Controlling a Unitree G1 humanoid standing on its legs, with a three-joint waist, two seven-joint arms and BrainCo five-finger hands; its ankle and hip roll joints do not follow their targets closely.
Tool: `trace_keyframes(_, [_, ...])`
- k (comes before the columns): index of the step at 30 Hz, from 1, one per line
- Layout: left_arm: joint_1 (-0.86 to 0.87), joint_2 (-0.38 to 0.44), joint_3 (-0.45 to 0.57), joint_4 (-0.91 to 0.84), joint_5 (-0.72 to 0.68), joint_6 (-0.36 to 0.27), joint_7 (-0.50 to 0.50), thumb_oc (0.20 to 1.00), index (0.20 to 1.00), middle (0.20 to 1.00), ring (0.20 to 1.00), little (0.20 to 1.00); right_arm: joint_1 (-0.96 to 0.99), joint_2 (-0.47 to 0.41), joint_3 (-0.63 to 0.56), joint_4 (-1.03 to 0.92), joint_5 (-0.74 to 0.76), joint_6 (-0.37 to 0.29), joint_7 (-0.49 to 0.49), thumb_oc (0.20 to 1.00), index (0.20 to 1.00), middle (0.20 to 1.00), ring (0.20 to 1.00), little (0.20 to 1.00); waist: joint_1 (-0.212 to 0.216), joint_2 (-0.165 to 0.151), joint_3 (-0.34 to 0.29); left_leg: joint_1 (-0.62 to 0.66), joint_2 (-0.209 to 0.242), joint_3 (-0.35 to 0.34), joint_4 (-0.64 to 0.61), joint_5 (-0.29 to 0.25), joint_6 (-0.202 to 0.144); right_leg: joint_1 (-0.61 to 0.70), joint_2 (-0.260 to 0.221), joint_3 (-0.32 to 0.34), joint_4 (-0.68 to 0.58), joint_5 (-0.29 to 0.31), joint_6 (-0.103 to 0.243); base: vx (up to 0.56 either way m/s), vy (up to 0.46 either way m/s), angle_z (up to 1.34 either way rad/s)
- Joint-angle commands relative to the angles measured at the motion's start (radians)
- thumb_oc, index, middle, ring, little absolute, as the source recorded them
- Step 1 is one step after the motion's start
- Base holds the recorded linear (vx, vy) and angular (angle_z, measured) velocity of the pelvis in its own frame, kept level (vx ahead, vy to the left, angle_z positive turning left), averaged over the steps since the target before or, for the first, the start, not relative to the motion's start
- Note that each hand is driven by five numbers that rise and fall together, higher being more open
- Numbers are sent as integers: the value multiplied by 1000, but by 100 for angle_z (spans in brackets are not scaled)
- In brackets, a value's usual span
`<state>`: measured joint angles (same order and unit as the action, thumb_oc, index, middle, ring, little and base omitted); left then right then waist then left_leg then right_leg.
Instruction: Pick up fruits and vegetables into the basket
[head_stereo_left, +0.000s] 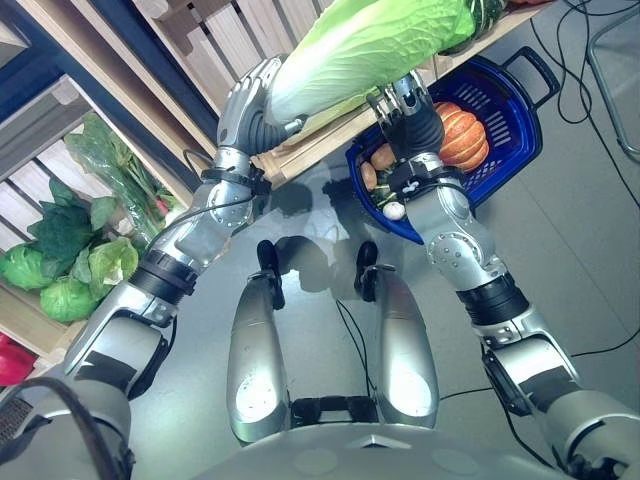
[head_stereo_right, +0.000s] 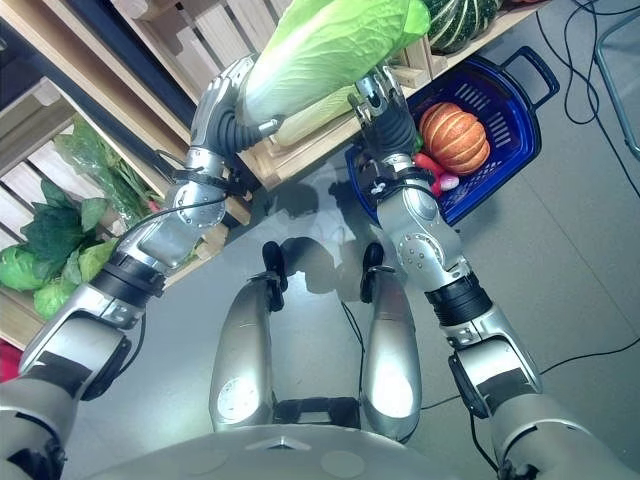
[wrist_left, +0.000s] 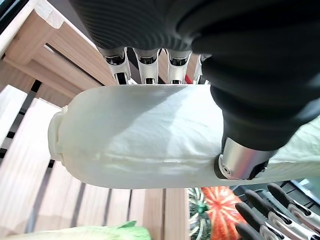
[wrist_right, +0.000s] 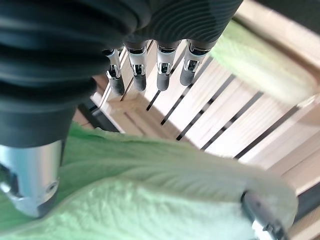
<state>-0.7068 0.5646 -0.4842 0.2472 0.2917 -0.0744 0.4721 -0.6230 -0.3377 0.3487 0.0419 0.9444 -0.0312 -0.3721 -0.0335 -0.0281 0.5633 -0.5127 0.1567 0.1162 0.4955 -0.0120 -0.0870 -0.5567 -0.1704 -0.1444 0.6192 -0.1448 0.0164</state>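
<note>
A large napa cabbage (head_stereo_left: 370, 45), white at the stem and pale green at the leaves, is held up in front of the wooden shelf (head_stereo_left: 300, 150). My left hand (head_stereo_left: 248, 100) is shut on its white stem end (wrist_left: 140, 135), fingers behind it and thumb across the front. At the leafy end (wrist_right: 150, 190) my right hand (head_stereo_left: 405, 100) is open, its straight fingers (wrist_left: 270, 215) beside the leaves and its thumb resting on them. The blue basket (head_stereo_left: 505, 110) stands on the floor just right of my right hand. It holds an orange pumpkin (head_stereo_left: 462, 135) and several smaller vegetables (head_stereo_left: 382, 157).
Leafy greens (head_stereo_left: 60, 235) and round green cabbages (head_stereo_left: 65, 298) lie in the lower shelf at the left. A striped green squash (head_stereo_right: 460, 20) sits on the shelf above the basket. Grey floor spreads to the right of the basket.
</note>
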Motion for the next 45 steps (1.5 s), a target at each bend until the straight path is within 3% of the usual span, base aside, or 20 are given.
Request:
trace_keyframes(1, [-66, 17, -29, -158, 88, -9, 27, 200, 200, 200, 200, 200, -66, 15, 21, -40, -42, 1, -42, 1000, 1000, 1000, 1000, 1000, -6, -10, -43, 47, -45, 82, 31, -129, 59, 41, 3, -12, -87, 34, 41, -32, 29, -1])
trace_keyframes(6, [-90, 9, -70, -179, 138, 73, -55, 200, 200, 200, 200, 200, -79, 31, 34, -13, 6, -16, -15, 1000, 1000, 1000, 1000, 1000, -2, -3, -43, 54, -50, 83, 20, -128, 60, 52, -3, -19, -100, 35, 45, -15, 15, 0])
trace_keyframes(11, [-97, -10, -115, -188, 122, 115, -187, 200, 200, 200, 200, 200, -97, 46, 51, -39, 38, -34, 89, 1000, 1000, 1000, 1000, 1000, 1, 3, -43, 59, -55, 80, 12, -126, 59, 57, -7, -23, -106, 37, 50, 0, 0, 0])
trace_keyframes(13, [-99, -10, -140, -192, 109, 128, -248, 200, 200, 200, 200, 200, -113, 43, 66, -72, 45, -11, 168, 1000, 1000, 1000, 1000, 1000, 2, 8, -43, 62, -57, 79, 10, -126, 59, 60, -10, -23, -112, 39, 53, 0, 0, 0])
trace_keyframes(20, [-66, -14, -168, -207, -139, 135, -442, 200, 200, 200, 200, 200, -170, 12, 107, -157, 16, -22, 321, 1000, 1000, 1000, 1000, 1000, 9, 23, -43, 70, -66, 73, 4, -127, 61, 68, -18, -29, -124, 45, 62, 0, 0, 0])
trace_keyframes(26, [-61, -14, -164, -238, -288, 156, -627, 200, 200, 200, 200, 200, -217, 1, 141, -215, -24, 33, 447, 1000, 1000, 1000, 1000, 1000, 13, 35, -43, 82, -75, 68, -2, -129, 65, 80, -24, -30, -135, 48, 67, -3, 11, 2])
trace_keyframes(29, [-76, 2, -166, -259, -288, 170, -667, 200, 200, 200, 200, 200, -241, -13, 157, -230, -45, 92, 415, 1000, 1000, 1000, 1000, 1000, 14, 38, -43, 84, -76, 66, -3, -128, 64, 85, -27, -29, -140, 51, 68, 2, 7, 3])
trace_keyframes(35, [-141, 86, -177, -279, -187, 177, -711, 200, 200, 200, 200, 200, -289, -92, 184, -123, -153, 265, 248, 1000, 1000, 1000, 1000, 1000, 15, 33, -43, 96, -75, 66, -6, -126, 63, 101, -28, -28, -152, 54, 66, 1, 1, 1])
trace_keyframes(40, [-187, 153, -190, -304, -120, 180, -743, 200, 200, 200, 200, 200, -306, -167, 212, -81, -144, 308, 299, 1000, 1000, 1000, 1000, 1000, 14, 26, -43, 98, -73, 67, -14, -123, 61, 105, -24, -29, -160, 53, 62, 0, 0, 0])
trace_keyframes(41, [-199, 169, -209, -302, -37, 155, -732, 200, 200, 200, 200, 200, -313, -179, 224, -64, -141, 354, 311, 1000, 1000, 1000, 1000, 1000, 16, 24, -43, 96, -73, 67, -14, -124, 61, 104, -24, -28, -161, 53, 60, 0, 0, 0])
trace_keyframes(45, [-199, 181, -230, -291, 53, 118, -702, 200, 200, 200, 200, 200, -320, -184, 241, -19, -154, 387, 268, 1000, 1000, 1000, 1000, 1000, 23, 20, -43, 97, -70, 67, -16, -123, 60, 106, -25, -33, -162, 53, 58, -2, -8, 0])
